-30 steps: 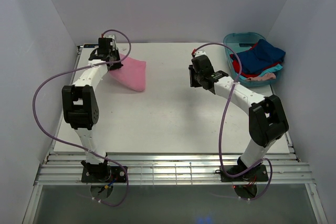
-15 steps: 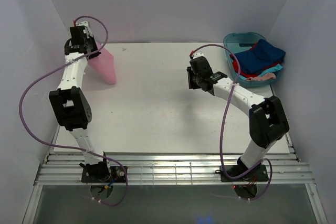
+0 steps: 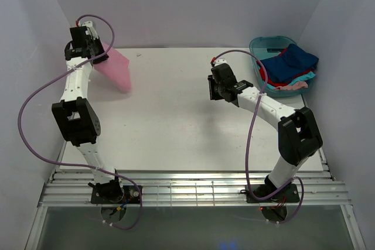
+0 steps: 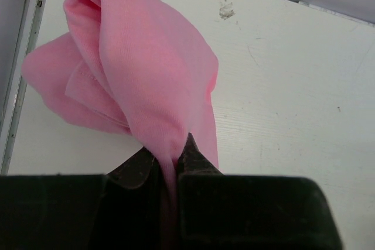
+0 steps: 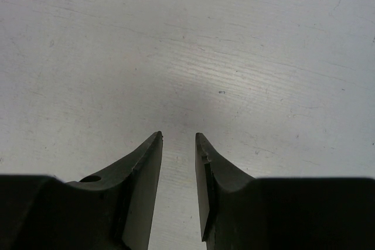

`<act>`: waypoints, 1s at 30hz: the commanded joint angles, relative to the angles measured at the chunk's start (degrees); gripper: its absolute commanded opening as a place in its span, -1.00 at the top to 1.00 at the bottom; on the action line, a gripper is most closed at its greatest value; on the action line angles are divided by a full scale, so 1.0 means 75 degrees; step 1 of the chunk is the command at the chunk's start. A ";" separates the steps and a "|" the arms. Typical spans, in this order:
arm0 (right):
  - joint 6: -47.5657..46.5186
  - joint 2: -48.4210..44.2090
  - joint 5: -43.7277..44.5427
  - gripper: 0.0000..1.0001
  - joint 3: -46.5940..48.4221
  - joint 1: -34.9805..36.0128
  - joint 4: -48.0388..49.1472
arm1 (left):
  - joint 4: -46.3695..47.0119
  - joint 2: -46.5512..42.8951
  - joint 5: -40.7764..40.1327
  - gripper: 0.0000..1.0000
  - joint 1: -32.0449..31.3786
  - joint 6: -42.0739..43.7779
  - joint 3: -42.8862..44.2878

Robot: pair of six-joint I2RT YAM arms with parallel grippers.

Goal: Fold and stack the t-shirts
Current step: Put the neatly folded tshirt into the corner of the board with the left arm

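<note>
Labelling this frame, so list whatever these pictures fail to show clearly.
Left wrist view: the pink t-shirt runs off the top edge; its pinched fold vanishes inside the left gripper.
Top view: the piled t-shirts in the teal tub overlap, so their count is unclear.
Right wrist view: only the right gripper and table show; all the cloth falls outside the frame.

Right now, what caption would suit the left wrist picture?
Left gripper pinching a bunched pink t-shirt over the white table.
</note>
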 commanded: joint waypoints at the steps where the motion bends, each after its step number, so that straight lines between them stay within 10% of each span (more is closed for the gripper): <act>1: 0.0067 -0.0053 -0.0049 0.29 0.0305 0.0087 -0.0010 | 0.0221 -0.0231 0.0510 0.81 0.0038 -0.0083 0.0639; 30: 0.0068 0.0134 -0.0003 0.29 0.0340 0.0181 -0.0057 | 0.1112 0.0425 0.0184 0.81 0.0635 0.0151 -0.1177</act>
